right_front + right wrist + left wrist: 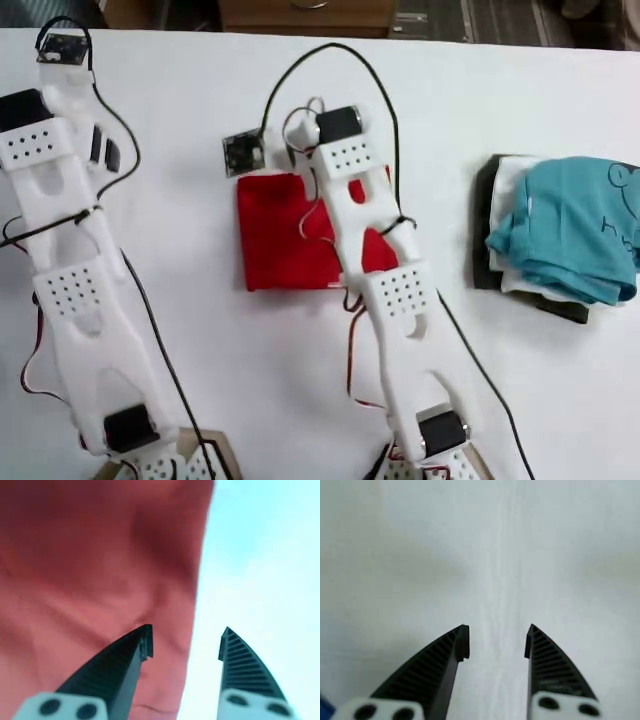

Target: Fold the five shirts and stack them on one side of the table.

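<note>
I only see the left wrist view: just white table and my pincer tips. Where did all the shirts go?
Observer: A red shirt lies flat mid-table, under the right arm.
Operator: Is that arm holding it?
Observer: No. The right pincer is open, one tip over the red cloth and the other over bare table.
Operator: Are there more shirts?
Observer: Yes, a pile at the table's right side: a teal shirt on top, with a white shirt and a dark shirt beneath it.
</note>
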